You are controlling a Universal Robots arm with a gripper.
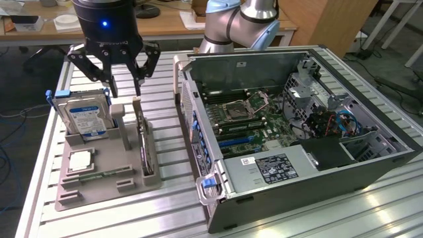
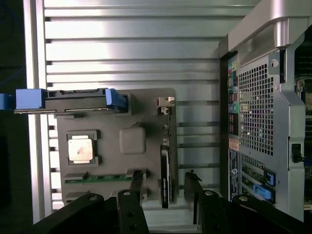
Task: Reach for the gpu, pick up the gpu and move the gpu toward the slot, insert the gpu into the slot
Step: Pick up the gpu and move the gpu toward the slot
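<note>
One thin dark gpu card [image 1: 144, 148] [image 2: 165, 181] with silvery end bracket, upright on edge in one grey moulded holder [image 1: 99, 192] [image 2: 112, 161]. Just above it, one black claw [image 1: 126, 90] [image 2: 165, 174], part open, grasping nothing. In the same holder: one silver hard drive with blue-white label [image 1: 86, 116] [image 2: 73, 100], one square processor chip [image 1: 79, 161] [image 2: 80, 148], one green memory stick [image 1: 99, 174] [image 2: 97, 178]. At the exterior view's right, one open computer case [image 1: 297, 114] [image 2: 263, 97] on the slatted aluminium tabletop [image 1: 370, 208] [image 2: 131, 48].

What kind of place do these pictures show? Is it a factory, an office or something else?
Probably a robotics lab or test workshop. An open computer case lies on a ribbed metal table, a grey holder presents loose parts such as a hard drive, and a wooden desk stands behind.
</note>
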